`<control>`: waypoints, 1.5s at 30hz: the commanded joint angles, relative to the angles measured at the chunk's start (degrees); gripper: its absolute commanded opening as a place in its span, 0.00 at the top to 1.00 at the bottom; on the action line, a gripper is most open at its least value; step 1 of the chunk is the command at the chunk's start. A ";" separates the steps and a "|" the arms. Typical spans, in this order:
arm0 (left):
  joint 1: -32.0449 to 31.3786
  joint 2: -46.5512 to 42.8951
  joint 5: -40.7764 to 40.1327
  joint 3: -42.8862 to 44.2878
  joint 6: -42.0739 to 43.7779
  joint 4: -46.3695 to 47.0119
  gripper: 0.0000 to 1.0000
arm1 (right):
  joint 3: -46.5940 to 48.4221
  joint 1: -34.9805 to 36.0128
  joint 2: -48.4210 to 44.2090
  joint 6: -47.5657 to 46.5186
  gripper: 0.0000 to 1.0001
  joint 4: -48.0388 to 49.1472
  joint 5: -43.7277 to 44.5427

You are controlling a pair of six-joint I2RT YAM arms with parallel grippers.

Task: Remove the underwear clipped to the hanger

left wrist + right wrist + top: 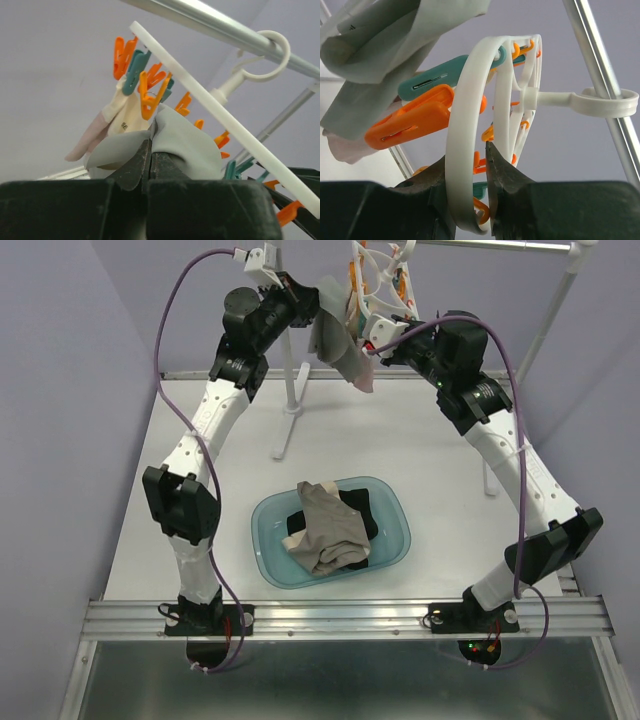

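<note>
- Left claw [151, 152] is pinching grey underwear [187, 145] pulled free of the hanger [210, 105] above the tabletop's [400, 430] far edge.
- Right claw [468, 167] is clamping the hanger's ring.
- Beige underwear [325, 525] is lying in the basin [398, 515].

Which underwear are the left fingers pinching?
The grey one, already off the hanger; the pink one hangs beside it, beige and black lie in the basin.

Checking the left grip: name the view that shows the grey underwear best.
Left wrist: the grey underwear fills the middle, pinched in the left gripper, below an orange clothespin. Top external shows it small, hanging between the arms. Right wrist catches a fold at upper left, beside the hanger.
</note>
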 commanded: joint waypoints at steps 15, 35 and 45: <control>-0.01 -23.23 7.16 -27.62 15.67 11.60 1.00 | -5.15 -0.47 -6.14 3.70 0.07 1.61 -0.46; -2.73 -43.90 20.26 -57.95 21.83 7.73 1.00 | -13.84 -0.47 -18.01 14.23 0.00 -4.45 6.21; -15.30 -46.54 13.41 -69.21 22.89 7.64 1.00 | -33.52 -6.35 -30.39 26.11 0.00 -6.65 8.24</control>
